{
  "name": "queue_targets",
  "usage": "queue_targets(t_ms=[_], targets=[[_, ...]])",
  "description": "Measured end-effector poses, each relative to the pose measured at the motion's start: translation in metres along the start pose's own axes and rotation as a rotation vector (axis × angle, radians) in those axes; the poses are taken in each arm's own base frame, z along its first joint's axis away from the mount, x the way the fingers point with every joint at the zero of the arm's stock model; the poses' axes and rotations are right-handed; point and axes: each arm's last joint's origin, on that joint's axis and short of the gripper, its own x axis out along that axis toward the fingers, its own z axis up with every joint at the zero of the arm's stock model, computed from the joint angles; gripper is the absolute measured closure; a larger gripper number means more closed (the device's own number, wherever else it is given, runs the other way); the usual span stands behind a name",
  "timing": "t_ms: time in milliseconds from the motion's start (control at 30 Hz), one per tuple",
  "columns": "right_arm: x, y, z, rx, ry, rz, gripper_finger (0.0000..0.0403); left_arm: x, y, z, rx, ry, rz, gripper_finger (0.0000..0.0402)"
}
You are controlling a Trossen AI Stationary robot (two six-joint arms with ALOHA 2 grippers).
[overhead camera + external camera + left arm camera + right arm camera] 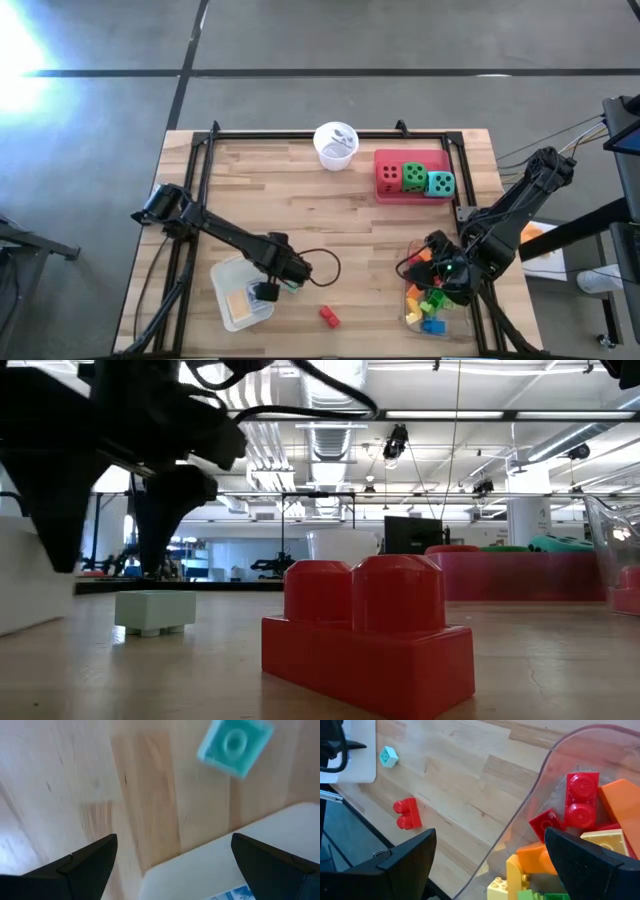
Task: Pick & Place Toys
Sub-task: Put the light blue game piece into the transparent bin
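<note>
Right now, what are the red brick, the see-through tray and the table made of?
The red brick looks like smooth, glossy plastic: it has moulded studs and soft highlights. The see-through tray seems to be thin clear plastic, since the wood shows through its curved wall. The table looks like pale wood with a slightly glossy finish: grain lines and plank seams show.

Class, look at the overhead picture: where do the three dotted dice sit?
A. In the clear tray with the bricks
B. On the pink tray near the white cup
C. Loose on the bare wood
B: the red, green and teal dice sit in a row on the pink tray, beside the white cup.
</note>
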Motion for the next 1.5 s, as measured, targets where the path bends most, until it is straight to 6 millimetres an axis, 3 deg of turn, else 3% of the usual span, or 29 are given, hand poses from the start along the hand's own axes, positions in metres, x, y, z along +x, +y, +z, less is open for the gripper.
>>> queue_targets(t_ms=[133, 333, 600, 900, 1500], targets=[[0.0, 0.0, 0.0, 0.002, 0.002, 0.005, 0.0038, 0.0, -0.005, -0.002, 0.041, 0.005, -0.001, 0.0009], [0.0, 0.001, 0.0, 0.003, 0.003, 0.007, 0.0038, -0.006, -0.021, 0.007, 0.151, -0.154, -0.037, 0.0009], [0.0, 0.001, -0.001, 0.003, 0.005, 0.012, 0.0038, -0.006, -0.022, 0.013, 0.25, -0.228, -0.035, 0.0009], [0.0, 0.003, -0.001, 0.017, 0.014, 0.031, 0.0038, 0.017, -0.019, 0.01, 0.361, -0.275, -0.054, 0.0011], [0.0, 0.007, -0.002, 0.049, -0.005, 0.077, 0.0038, 0.037, -0.019, 0.006, 0.334, -0.338, -0.072, 0.0135]])
